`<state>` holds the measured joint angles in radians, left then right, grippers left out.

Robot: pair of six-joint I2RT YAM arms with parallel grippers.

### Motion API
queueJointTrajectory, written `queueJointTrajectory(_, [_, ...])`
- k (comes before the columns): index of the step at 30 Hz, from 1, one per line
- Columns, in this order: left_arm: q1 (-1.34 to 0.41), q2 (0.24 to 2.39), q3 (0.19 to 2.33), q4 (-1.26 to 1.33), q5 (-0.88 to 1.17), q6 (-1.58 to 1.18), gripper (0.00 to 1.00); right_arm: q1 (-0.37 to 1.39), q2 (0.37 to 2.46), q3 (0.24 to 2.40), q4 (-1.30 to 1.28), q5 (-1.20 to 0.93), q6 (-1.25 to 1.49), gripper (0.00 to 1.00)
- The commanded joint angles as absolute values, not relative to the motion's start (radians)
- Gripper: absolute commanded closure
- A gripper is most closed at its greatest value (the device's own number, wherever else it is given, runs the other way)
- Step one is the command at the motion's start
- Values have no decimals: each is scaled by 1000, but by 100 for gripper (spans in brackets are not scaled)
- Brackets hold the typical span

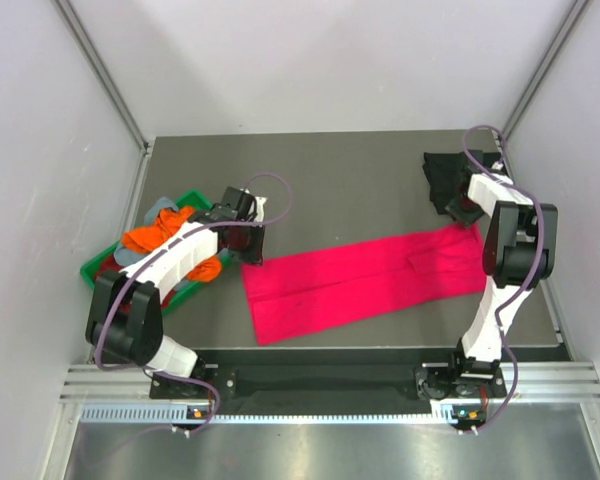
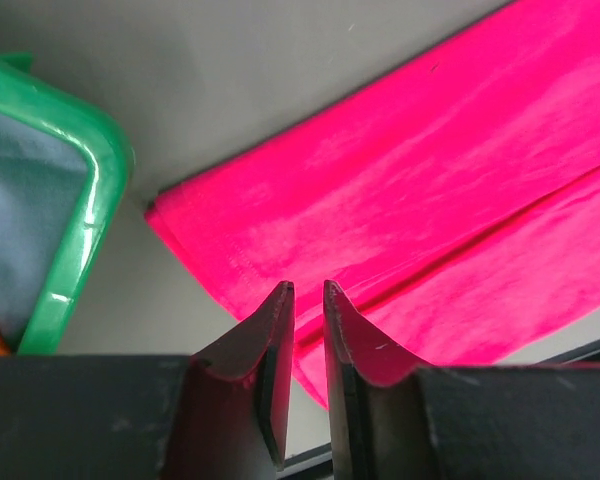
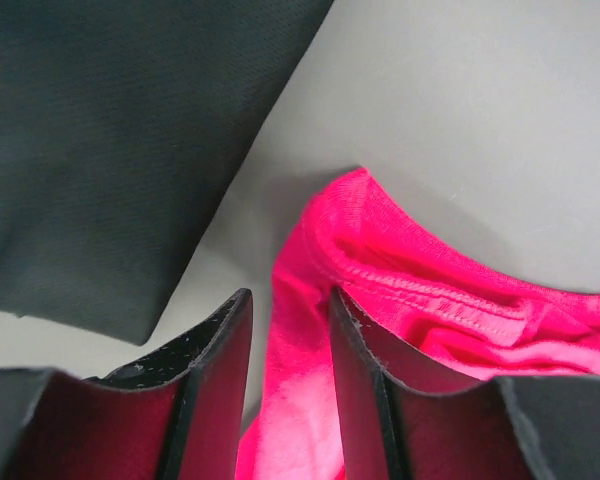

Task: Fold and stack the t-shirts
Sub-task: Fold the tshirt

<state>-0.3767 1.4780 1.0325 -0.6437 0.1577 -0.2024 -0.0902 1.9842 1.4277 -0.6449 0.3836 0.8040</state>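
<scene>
Pink t-shirt (image 1: 365, 280): laid mid-table as a long narrow band, already folded lengthwise. One end is near the tray and the collar end is near the black shirt.
Left gripper (image 2: 308, 300): held over the far corner of the band's left end. The jaws are almost together, with only a thin slit between them. No cloth is seen inside.
Right gripper (image 3: 288, 296): set down at the collar end with the jaws apart. A ridge of pink cloth runs between them, but a firm pinch is not shown.
Reason for placement: one arm is stationed at each end, judged as preparation for folding the band across its length.
Black t-shirt (image 3: 110, 150): lies at the far right, just beside the pink collar and apart from it. It is judged to be the start of the stack.
Green tray (image 2: 90, 230): sits at the left edge. Orange cloth (image 1: 155, 232) and grey-blue cloth (image 2: 20, 220) are left in it, awaiting folding.
Risk: the black shirt could be snagged as the collar end is lifted.
</scene>
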Motion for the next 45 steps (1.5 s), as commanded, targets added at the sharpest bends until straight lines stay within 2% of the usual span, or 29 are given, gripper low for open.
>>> queueJointTrajectory(1, [-399, 1486, 1074, -696, 82, -184, 76, -107, 1987, 1453, -649, 426, 801, 62])
queueJointTrajectory(3, [-416, 1482, 1075, -722, 51, -198, 76, -107, 1996, 1453, -641, 425, 789, 63])
queueJointTrajectory(6, [-433, 1463, 1075, -739, 9, -225, 76, -106, 2006, 1445, -624, 407, 772, 72])
queueJointTrajectory(7, [-436, 1454, 1075, -741, 8, -233, 76, -106, 2006, 1437, -600, 396, 767, 76])
queueJointTrajectory(10, [-454, 1456, 1081, -744, -52, -253, 76, -97, 1994, 1402, -557, 350, 744, 99])
queueJointTrajectory(16, [-463, 1480, 1104, -758, -51, -268, 78, -84, 1944, 1333, -474, 303, 701, 100])
queueJointTrajectory(21, [-463, 1503, 1106, -752, -129, -267, 76, -32, 1902, 1318, -417, 293, 653, 100])
queueJointTrajectory(30, [-462, 1488, 1160, -791, -71, -273, 76, 84, 1890, 1316, -387, 288, 667, 100])
queueJointTrajectory(39, [-463, 1477, 1129, -813, -86, -287, 76, 231, 1979, 1402, -354, 256, 683, 100])
queueJointTrajectory(45, [-463, 1433, 1141, -818, -74, -298, 76, 270, 2071, 1503, -301, 196, 660, 100])
